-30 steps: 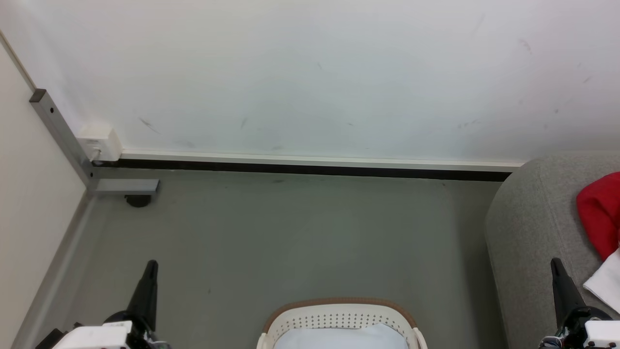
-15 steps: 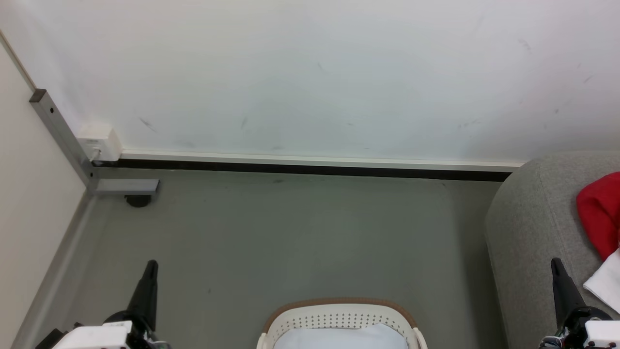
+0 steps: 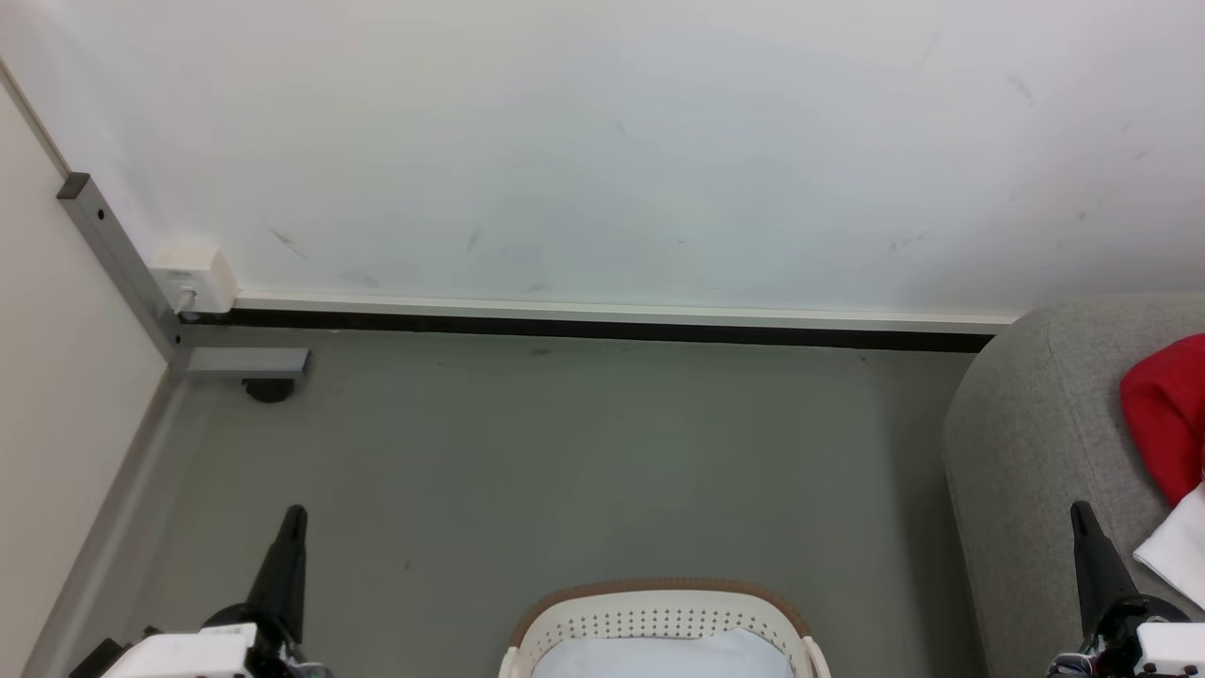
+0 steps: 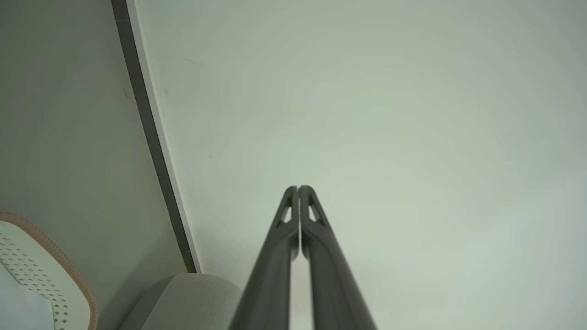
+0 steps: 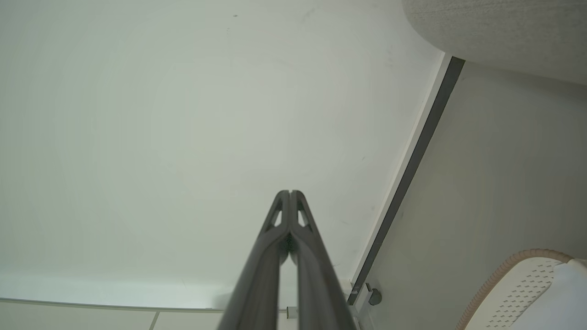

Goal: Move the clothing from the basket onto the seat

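One seat (image 3: pixel 1045 443) is seen at the right of the head view, rounded corner toward the wall (image 3: pixel 602 141), its long axis cut off by the frame; one basket (image 3: pixel 659 612) is set on the floor (image 3: pixel 565 452) at bottom centre. Three garments are counted: a red garment (image 3: pixel 1167 414) and a white garment (image 3: pixel 1177 556) touching on the seat, a pale garment (image 3: pixel 659 659) in the basket. The left gripper (image 3: pixel 295 514) and right gripper (image 3: pixel 1079 510) are pointed toward the wall, jaws pressed together, empty.

Partly beyond frame edges: basket (image 3: pixel 659 617), seat (image 3: pixel 1036 443).
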Tool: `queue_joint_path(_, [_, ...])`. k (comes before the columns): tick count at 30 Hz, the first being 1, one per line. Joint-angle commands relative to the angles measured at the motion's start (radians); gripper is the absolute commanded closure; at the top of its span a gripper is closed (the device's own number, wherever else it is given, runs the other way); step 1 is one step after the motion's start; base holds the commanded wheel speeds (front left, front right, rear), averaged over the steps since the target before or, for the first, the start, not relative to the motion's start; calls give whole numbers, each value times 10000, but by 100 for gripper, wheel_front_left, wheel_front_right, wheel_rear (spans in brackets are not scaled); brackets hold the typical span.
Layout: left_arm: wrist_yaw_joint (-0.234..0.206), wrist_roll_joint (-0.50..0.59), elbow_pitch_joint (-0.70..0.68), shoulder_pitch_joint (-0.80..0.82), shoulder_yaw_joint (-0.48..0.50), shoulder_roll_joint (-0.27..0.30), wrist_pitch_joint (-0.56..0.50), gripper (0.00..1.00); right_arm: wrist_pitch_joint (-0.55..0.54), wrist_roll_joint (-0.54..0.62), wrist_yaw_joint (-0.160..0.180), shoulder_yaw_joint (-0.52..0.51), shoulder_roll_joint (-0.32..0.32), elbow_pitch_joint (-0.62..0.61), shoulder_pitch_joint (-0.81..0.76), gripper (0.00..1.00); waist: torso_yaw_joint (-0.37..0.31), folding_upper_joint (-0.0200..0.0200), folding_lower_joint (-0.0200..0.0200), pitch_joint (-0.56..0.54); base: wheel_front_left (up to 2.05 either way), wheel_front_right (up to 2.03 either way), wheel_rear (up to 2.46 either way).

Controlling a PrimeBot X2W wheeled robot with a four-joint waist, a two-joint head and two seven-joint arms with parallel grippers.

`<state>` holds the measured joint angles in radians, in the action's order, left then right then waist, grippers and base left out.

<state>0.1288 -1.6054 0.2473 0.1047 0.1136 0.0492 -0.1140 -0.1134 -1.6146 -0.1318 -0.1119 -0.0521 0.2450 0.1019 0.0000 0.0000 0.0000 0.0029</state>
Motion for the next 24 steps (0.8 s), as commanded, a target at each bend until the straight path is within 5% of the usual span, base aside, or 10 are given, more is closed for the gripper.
queue_joint_path(1, [35,-134,-26,89,23,18,-41,100,-27,14,21,-41,9,1,123,100,0,0,0,0,0,0,0])
queue_joint_path(24, [36,-135,-27,88,22,18,-40,100,-35,24,21,-48,10,2,125,100,0,0,0,0,0,0,0])
